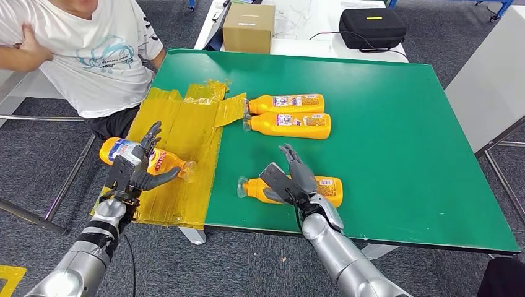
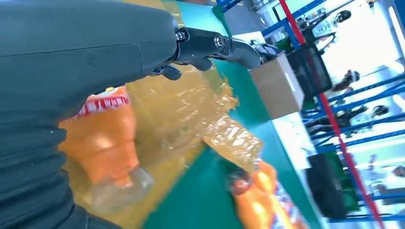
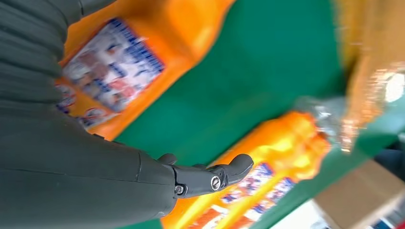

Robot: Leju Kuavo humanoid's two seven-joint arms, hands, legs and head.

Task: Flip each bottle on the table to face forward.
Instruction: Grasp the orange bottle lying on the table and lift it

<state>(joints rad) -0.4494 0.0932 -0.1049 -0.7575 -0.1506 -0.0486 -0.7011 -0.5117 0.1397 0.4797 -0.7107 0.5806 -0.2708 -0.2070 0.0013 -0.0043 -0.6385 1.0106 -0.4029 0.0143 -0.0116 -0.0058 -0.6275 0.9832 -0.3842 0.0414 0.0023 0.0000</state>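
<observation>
Left bottle (image 1: 143, 156): you've got an orange bottle with a clear cap under your left hand (image 1: 137, 166), lying on its side on the yellow plastic sheet (image 1: 186, 133), cap pointing toward your right hand (image 1: 291, 179). Red-and-white label faces up.
Left hand: fingers spread over the bottle's body, thumb out near the neck. Can't tell if it's really gripping or just resting on it.
Near bottle (image 1: 325, 189): lies on the green table (image 1: 384, 124) right under your right hand, cap toward your left hand, label showing just past the fingers.
Right hand: fingers apart and stretched forward above that bottle, holding nothing as far as you can see.
Far pair: two more orange bottles (image 1: 288, 104) (image 1: 291, 124) lie side by side, touching, well ahead of your right hand, caps at the sheet's edge.
Beyond the table: cardboard box (image 1: 249, 28) and black case (image 1: 371, 28) on a white table, far ahead of both hands.
Person (image 1: 93, 49): white T-shirt, seated beyond your left hand at the table's corner.
</observation>
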